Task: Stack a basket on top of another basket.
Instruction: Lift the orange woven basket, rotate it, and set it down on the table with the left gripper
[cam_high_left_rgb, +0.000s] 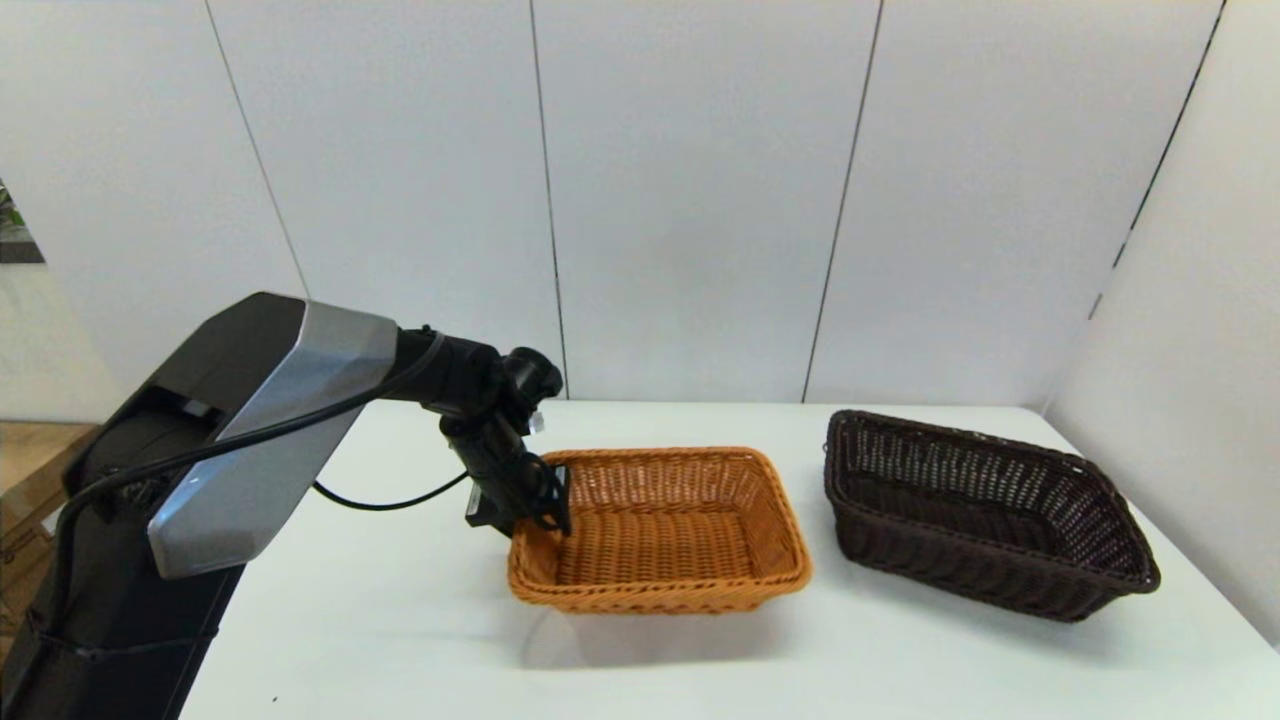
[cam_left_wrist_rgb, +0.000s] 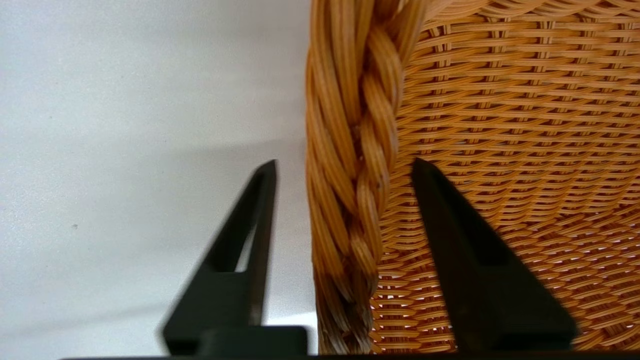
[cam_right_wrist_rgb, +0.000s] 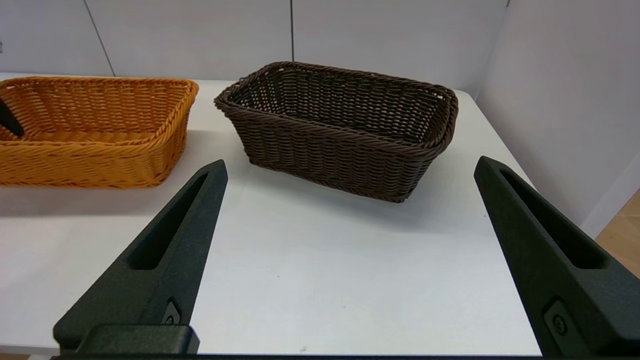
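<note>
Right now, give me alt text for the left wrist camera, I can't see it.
The left gripper straddles the braided rim of the orange-tan basket, fingers open, one outside over the white table, one inside.

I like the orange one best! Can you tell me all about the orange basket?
The orange-tan basket is rectangular, woven like wicker, with a thick braided rim and nothing inside. It sits upright on the white table, apart from the dark one. The left gripper straddles its left rim, one finger inside, one outside, now opening.

White table (cam_high_left_rgb: 400, 640), pale panelled walls (cam_high_left_rgb: 690, 200) (dark seams)
</note>
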